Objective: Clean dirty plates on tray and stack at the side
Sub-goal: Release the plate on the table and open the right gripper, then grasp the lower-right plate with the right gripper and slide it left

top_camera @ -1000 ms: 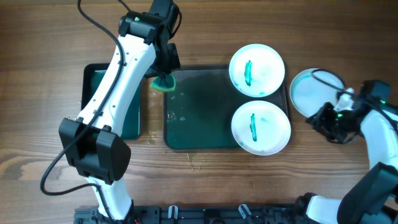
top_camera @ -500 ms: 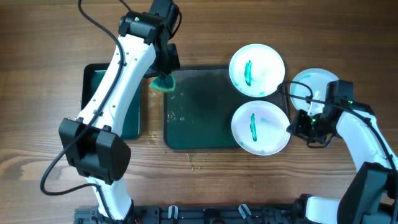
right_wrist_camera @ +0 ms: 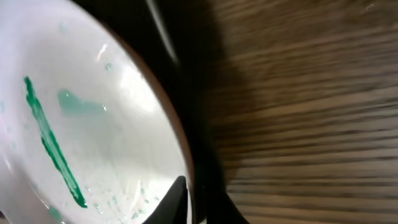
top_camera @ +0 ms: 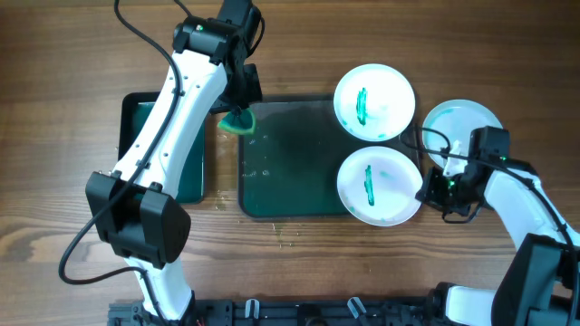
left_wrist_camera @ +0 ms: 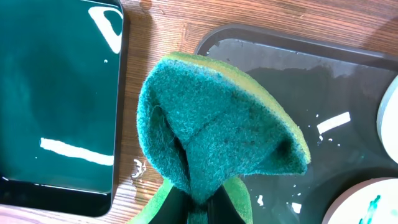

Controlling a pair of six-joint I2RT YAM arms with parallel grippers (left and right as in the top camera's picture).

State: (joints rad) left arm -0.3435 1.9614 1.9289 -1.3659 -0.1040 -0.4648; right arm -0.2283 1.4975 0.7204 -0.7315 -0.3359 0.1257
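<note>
Overhead, I take the tray [top_camera: 290, 167] as my landmark. Two smeared plates sit on its right end. The far plate [top_camera: 375, 101] overhangs the back right corner, and the near plate [top_camera: 381, 186] lies at the front right. A third, clean plate [top_camera: 458, 125] rests on the tabletop [top_camera: 54, 163] just off the tray's right side, which I read as the start of the stack. My left gripper [top_camera: 239, 116] hangs over the tray's back left corner, clamped on a green sponge [top_camera: 240, 122]. The bin [top_camera: 188, 172] lies left of the tray. My right gripper [top_camera: 430, 188] is at the right edge of the near plate.

On the left wrist camera, the sponge [left_wrist_camera: 217, 130] is folded and pinched from below, scouring side towards the lens. It hovers over the strip of tabletop between the bin [left_wrist_camera: 56, 93] and the tray's wet left end [left_wrist_camera: 348, 87]. It looks soft and soaked, so it should flatten under light pressure.

On the right wrist camera, the near plate [right_wrist_camera: 93, 118] fills the left side, with one green streak [right_wrist_camera: 53, 146] across its wet face. One finger appears to sit inside the rim and the other outside it, but I cannot tell whether the right gripper has closed on it.

The plate looks rigid, light and slick with water, and probably breakable if dropped. I judge the rim on the tray's right side to be the only sensible hold. It needs to be pinched firmly and kept low while the sponge works.
</note>
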